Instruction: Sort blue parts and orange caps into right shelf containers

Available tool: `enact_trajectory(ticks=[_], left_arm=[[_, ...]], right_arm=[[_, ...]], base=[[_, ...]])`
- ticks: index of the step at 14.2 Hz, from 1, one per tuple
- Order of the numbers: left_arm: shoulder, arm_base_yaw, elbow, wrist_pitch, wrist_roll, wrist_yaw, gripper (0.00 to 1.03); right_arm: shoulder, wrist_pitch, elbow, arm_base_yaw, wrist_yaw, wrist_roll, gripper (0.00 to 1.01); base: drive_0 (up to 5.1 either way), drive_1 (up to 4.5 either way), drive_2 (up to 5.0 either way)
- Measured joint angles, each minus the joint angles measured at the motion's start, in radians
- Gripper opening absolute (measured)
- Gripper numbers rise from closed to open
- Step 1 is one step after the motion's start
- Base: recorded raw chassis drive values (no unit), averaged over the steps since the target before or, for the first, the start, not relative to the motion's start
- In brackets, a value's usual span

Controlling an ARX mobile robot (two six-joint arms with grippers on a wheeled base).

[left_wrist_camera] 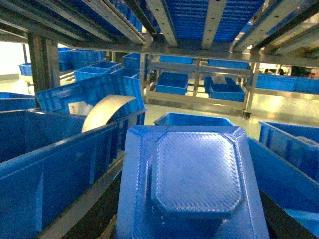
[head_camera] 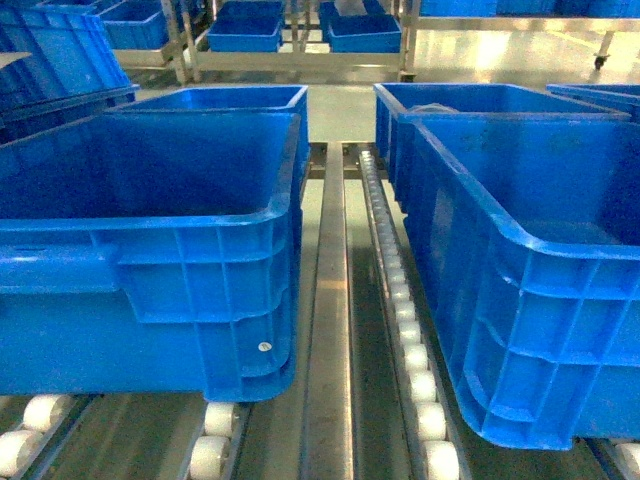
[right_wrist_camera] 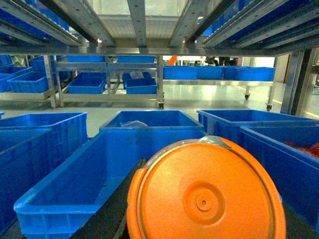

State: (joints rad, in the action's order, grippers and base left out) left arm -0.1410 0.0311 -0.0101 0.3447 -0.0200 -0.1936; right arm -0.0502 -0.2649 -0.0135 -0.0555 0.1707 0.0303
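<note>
Roller shelf point(head_camera: 412, 340), blue crates point(head_camera: 150, 250), orange cap point(right_wrist_camera: 207, 191)

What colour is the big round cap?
Orange. The round cap shows best in the right wrist view.

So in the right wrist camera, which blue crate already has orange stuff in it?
The crate at the far right edge: orange-red pieces show just inside its rim. The other crates show no orange.

We see soft, slightly blurred frames, glare on the far polished floor point(head_camera: 480, 50), and dim shade under the shelf rails point(left_wrist_camera: 164, 20).
</note>
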Motion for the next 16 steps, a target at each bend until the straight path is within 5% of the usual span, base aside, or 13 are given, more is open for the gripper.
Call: enact_trajectory(ticks=[1,3,5,7,8,11,12,13,14,16], left_arm=[[-0.122,0.001,-0.002,0.126,-0.008,0.008,0.41],[-0.494,-0.012,-0.08,0.443,-0.018,0.069,0.41],[-0.893,-0.009,-0.334,0.629,-0.028,0.107,0.41],[-1.225,0.018,-0.604,0.503,-0.035,0.114,0.41],[-1.351,0.021,-0.716,0.427,-0.056,0.124,0.51],[-1.41,0.029,-0.81,0.405,-0.085,0.139,0.89],[-1.386,0.035,-0.797,0.403,-0.087,0.149,1.0],[-1.368,0.044,-0.782,0.387,-0.082,0.122,0.97],[-1.364,0.048,-0.777,0.384,-0.077,0.111,0.98],[-1.302,0.04,-0.68,0.414,-0.022,0.124,0.79]], right_arm=[[-0.039,-0.044,-0.002,0.007,-0.023,0.0,0.43],[-0.357,-0.348,-0.07,0.033,-0.08,0.005,0.43],[-0.772,-0.552,-0.268,0.02,-0.106,0.005,0.43],[-1.14,-0.533,-0.491,-0.013,-0.106,-0.001,0.43],[-1.286,-0.501,-0.578,-0.031,-0.111,-0.001,0.43],[-1.452,-0.499,-0.7,-0.072,-0.066,0.005,0.78],[-1.452,-0.507,-0.707,-0.086,-0.012,0.036,0.93],[-1.452,-0.459,-0.721,-0.096,0.065,0.078,1.0],[-1.453,-0.451,-0.721,-0.096,0.092,0.113,0.97],[-1.396,-0.568,-0.618,-0.066,-0.038,0.038,0.76]], base=[[0.0,0.0,0.0],[0.0,0.0,0.0],[0.0,0.0,0.0],[0.0,0.0,0.0],[0.0,0.0,0.0],[0.0,0.0,0.0],[0.0,0.0,0.0],[0.0,0.0,0.0],[0.0,0.0,0.0],[0.0,0.0,0.0]])
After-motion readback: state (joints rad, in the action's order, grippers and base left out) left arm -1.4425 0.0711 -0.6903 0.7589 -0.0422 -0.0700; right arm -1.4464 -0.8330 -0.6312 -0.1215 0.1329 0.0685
